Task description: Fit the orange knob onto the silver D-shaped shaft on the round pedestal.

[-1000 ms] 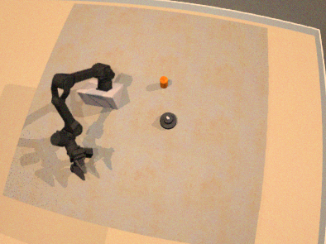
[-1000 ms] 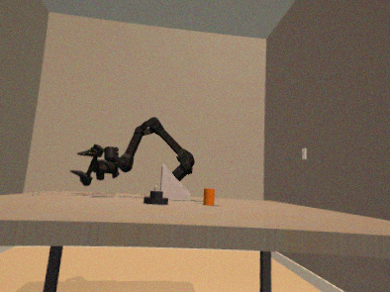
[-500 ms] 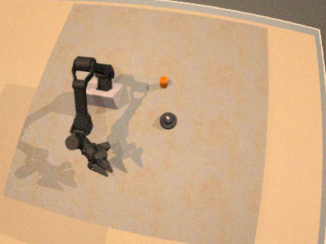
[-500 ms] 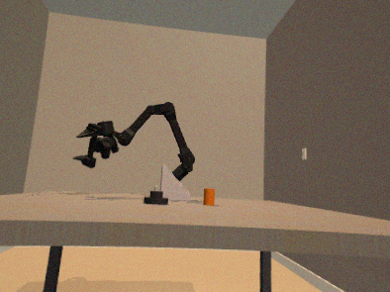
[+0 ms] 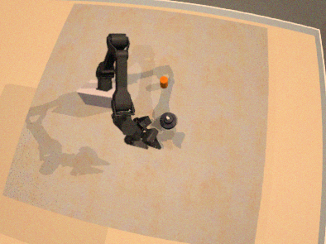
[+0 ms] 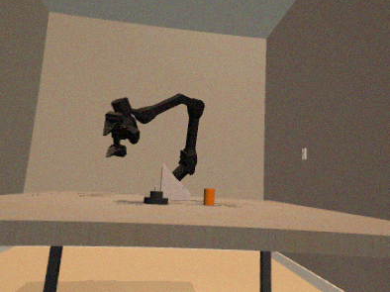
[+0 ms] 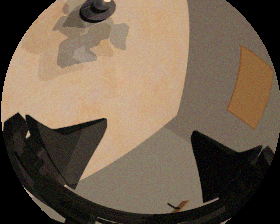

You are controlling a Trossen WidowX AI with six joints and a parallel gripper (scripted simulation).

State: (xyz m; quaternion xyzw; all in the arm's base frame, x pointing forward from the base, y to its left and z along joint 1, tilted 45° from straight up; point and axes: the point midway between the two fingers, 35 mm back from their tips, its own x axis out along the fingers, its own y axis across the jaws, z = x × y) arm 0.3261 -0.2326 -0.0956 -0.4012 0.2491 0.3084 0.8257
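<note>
The orange knob [image 5: 164, 82] [image 6: 209, 197] is a small cylinder standing upright on the table; its hole is hidden underneath. The round black pedestal [image 5: 169, 126] [image 6: 155, 200] [image 7: 92, 15] is stepped and carries a small pale shaft [image 5: 167, 117] [image 6: 155, 188] at its centre. The shaft's flat side is too small to make out. My gripper [image 5: 153, 147] [image 7: 150, 130] is open and empty, high above the table and tilted. In the top view it appears just below and left of the pedestal, away from the knob. The knob is out of the wrist view.
A pale wedge-shaped block [image 5: 96, 99] [image 6: 170, 188] is by the arm's base, left of the knob in the top view. The table [image 5: 215, 169] [image 6: 297, 217] has its edge showing in the wrist view. Arm shadows fall around the pedestal.
</note>
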